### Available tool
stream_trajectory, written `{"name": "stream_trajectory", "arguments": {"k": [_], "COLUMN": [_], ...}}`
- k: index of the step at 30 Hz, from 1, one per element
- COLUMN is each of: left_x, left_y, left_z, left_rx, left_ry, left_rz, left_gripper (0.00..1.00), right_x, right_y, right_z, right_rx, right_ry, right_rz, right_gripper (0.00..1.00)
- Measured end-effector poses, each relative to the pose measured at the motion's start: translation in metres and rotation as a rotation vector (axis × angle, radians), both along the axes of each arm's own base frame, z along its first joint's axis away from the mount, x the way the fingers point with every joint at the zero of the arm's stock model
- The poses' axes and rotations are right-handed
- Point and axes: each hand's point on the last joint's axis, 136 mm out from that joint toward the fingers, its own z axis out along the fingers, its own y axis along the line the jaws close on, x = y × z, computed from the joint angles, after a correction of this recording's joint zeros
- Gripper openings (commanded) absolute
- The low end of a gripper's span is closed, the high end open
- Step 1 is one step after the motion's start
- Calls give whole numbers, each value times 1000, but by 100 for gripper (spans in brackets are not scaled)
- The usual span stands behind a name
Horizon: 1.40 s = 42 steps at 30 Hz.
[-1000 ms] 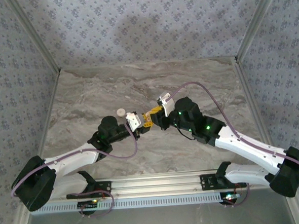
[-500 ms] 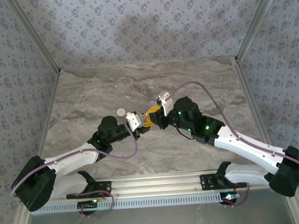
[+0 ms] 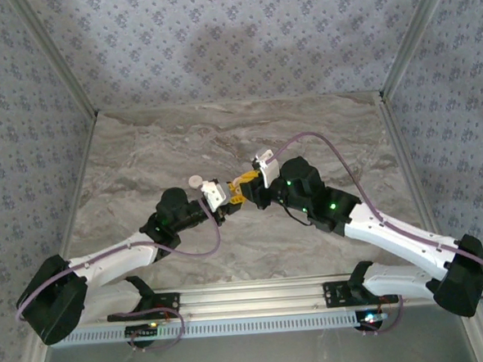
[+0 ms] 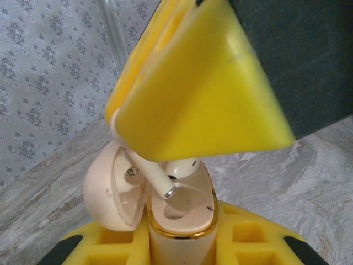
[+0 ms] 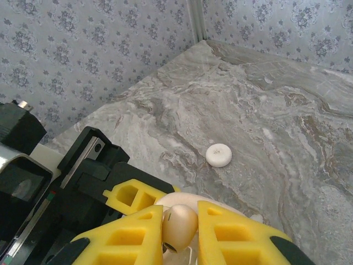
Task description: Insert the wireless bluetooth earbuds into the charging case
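Observation:
My left gripper (image 4: 182,249) is shut on the charging case (image 4: 182,234), a cream case with a gold rim, held upright with its lid (image 4: 107,187) swung open to the left. My right gripper (image 5: 179,223) is shut on a wireless bluetooth earbud (image 5: 179,227), pinching its rounded head. In the left wrist view the earbud's stem (image 4: 154,179) slants down, its silver tip just inside the case's cavity, under the right gripper's yellow finger (image 4: 204,94). A rounded cream piece (image 4: 188,165) sits at the cavity's far end; I cannot tell what it is. In the top view both grippers (image 3: 226,197) (image 3: 243,185) meet mid-table.
A flat round cream disc (image 5: 219,155) lies on the marble table (image 5: 287,127) just beyond the grippers, also the disc (image 3: 196,182) in the top view. Patterned walls with metal corner posts (image 3: 63,77) enclose the table on three sides.
The right gripper has edged slightly left toward the left gripper, and the left arm has shifted a little. Both grips are unchanged.

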Motion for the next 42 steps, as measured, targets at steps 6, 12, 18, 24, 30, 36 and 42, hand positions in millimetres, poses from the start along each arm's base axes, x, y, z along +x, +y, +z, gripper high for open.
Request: {"name": "stream_trajectory", "arguments": {"k": [6,12,18,24,30,36,42], "left_x": [1,2,2,2,2,2,1], "left_y": [1,2,2,3,3,3,3], "left_z": [0,0,-4,-3,-3,-3,-1], "left_rx": [2,4,12,10,9,6,1], "left_ry": [2,3,20,23,29,35,34], "left_rz": [6,18,19,20,24,24,20], "left_gripper": [13,12,13,13,13,13,13], "right_x": [1,1,1,-1,-4,-4,-7], "right_y": [2,4,4,5,7,7,3], "right_z": [0,-1,-5,-6,-8,-8,-7], "right_rx": [4,8,12,13,15,15,14], "right_ry": [-2,-2,4,7,9,5,1], "right_rz": [2,6,3,13,28,29,29], "right_gripper": [21,21,21,21,21,23,25]}}
